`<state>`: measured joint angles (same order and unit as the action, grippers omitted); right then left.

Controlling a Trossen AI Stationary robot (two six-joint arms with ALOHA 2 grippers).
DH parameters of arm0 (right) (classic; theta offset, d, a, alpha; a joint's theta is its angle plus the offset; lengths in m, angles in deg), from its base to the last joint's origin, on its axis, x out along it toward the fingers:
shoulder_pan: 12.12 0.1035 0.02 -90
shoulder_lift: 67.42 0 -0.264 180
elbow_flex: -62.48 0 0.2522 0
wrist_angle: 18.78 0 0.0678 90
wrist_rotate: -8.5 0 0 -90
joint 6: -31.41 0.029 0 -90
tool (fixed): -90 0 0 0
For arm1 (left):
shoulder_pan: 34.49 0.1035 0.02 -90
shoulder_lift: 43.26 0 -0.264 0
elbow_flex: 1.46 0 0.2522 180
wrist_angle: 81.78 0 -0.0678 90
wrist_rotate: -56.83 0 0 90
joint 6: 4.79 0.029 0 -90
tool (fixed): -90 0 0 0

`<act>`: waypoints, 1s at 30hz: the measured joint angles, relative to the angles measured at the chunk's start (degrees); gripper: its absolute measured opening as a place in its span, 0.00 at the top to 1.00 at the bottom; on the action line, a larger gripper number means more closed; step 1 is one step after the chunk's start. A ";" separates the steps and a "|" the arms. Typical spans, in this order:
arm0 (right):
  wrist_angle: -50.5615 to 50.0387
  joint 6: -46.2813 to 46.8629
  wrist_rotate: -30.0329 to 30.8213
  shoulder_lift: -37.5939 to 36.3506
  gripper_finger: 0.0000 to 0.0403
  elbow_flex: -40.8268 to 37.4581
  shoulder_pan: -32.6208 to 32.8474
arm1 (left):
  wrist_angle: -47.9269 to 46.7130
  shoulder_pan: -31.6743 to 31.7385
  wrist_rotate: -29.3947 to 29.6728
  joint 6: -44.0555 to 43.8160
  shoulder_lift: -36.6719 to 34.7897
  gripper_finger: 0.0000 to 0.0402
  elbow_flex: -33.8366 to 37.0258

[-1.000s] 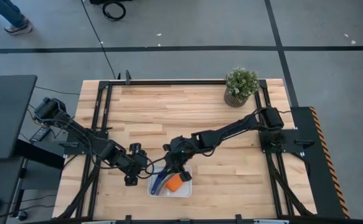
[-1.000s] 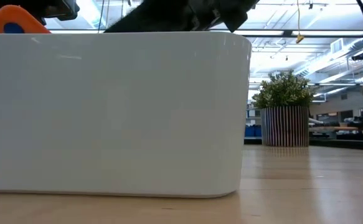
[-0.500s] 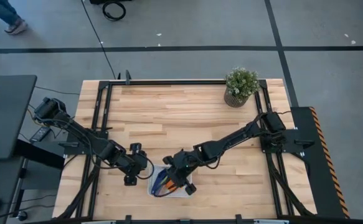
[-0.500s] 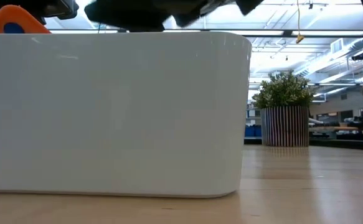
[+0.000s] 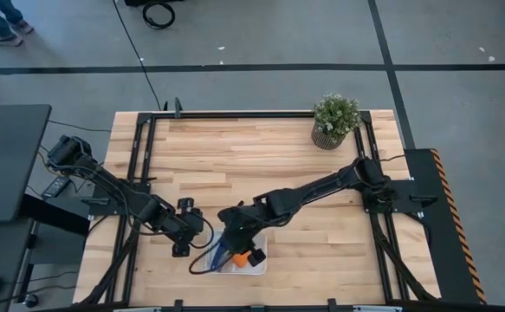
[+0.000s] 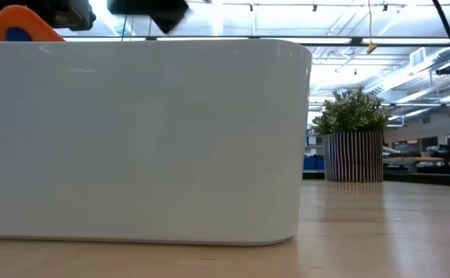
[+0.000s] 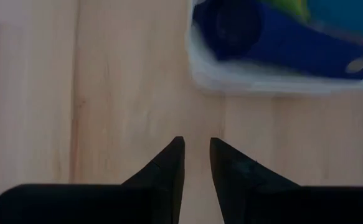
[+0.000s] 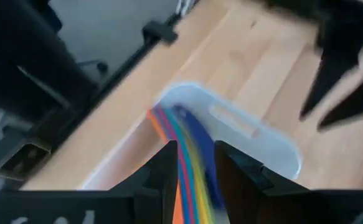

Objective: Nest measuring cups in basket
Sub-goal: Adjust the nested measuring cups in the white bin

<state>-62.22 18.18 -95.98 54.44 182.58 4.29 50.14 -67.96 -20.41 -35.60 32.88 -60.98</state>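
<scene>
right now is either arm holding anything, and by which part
Left gripper: nothing. Right gripper straddles the measuring cups' stacked handles; gripping or not, cannot tell.

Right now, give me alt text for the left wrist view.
A shallow white plastic tray holding a dark navy measuring cup sits on the light wooden table. The left hand points at it, fingers slightly apart and holding nothing.

You have the basket point(image 5: 256, 262) at the table's point(image 5: 235, 156) near edge, cups point(image 5: 237, 256) inside; the plant pot point(image 5: 327, 136) sits far right.
</scene>
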 joint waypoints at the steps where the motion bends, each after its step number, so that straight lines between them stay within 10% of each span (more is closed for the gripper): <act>1: -0.88 -0.03 -0.28 0.13 0.72 0.49 0.14 | -0.90 -0.10 -0.03 -0.06 -0.16 0.79 0.03; 30: -1.24 -0.70 -0.35 8.52 0.73 4.08 1.89 | -3.41 -1.30 -0.59 -0.01 -2.55 0.79 -0.02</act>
<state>-63.46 17.48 -96.33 62.97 186.66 6.18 46.73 -69.26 -21.00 -35.62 30.32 -61.00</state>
